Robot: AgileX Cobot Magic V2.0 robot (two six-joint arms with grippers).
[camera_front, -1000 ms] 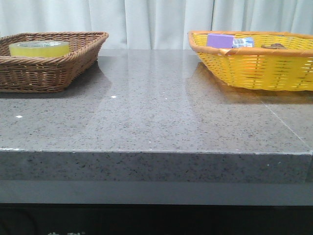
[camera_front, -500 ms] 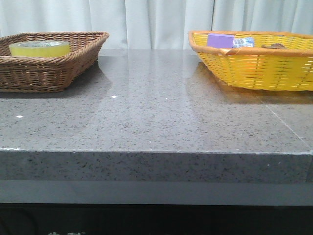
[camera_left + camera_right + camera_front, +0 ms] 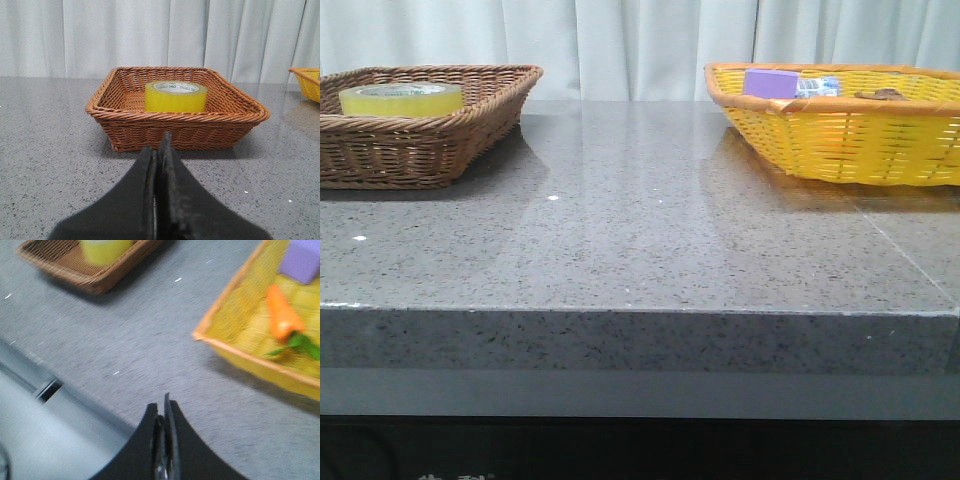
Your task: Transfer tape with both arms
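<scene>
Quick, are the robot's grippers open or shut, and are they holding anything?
Left gripper: shut, holding nothing.
Right gripper: shut, holding nothing.

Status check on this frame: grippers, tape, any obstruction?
Left gripper shut, empty, facing the brown basket. Right gripper shut, empty, over bare tabletop. Tape sits flat in the brown basket, untouched. Nothing blocking the path to it.

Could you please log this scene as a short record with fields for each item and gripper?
tape: yellow translucent tape roll, lying flat in brown wicker basket
other basket: yellow woven basket holding purple box and orange toy carrot
left gripper: shut, empty, facing the tape
right gripper: shut, empty, above grey stone tabletop
</scene>
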